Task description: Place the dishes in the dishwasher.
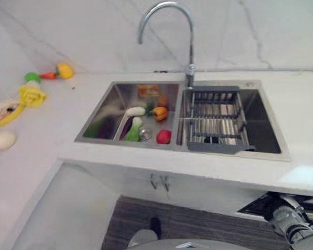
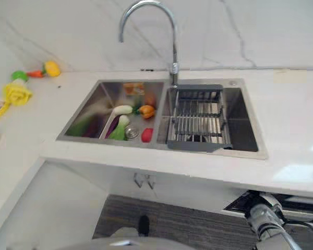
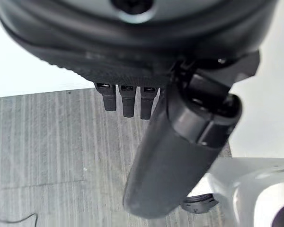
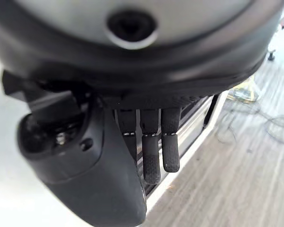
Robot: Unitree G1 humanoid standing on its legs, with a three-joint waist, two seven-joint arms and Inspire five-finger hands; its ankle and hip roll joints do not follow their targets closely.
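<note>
White marble-look counter (image 1: 41, 151) carried toy food at far left: yellow flower-shaped piece (image 1: 32, 95), an egg-like item (image 1: 2, 139), small carrot (image 1: 48, 75). Steel double sink (image 1: 180, 150) sat centre; left basin held toy vegetables, including a red one (image 1: 164, 136) and an orange pepper (image 1: 159, 112). Right basin held a grey dish rack (image 1: 215, 121), possibly empty, hard to tell. Chrome faucet (image 1: 167, 31) arched behind. Left hand (image 3: 132, 101) hung over striped flooring (image 3: 42, 151), fingers straight, nothing held. Right hand (image 4: 151, 151) likewise relaxed, empty, beside a dark built-in appliance.
</note>
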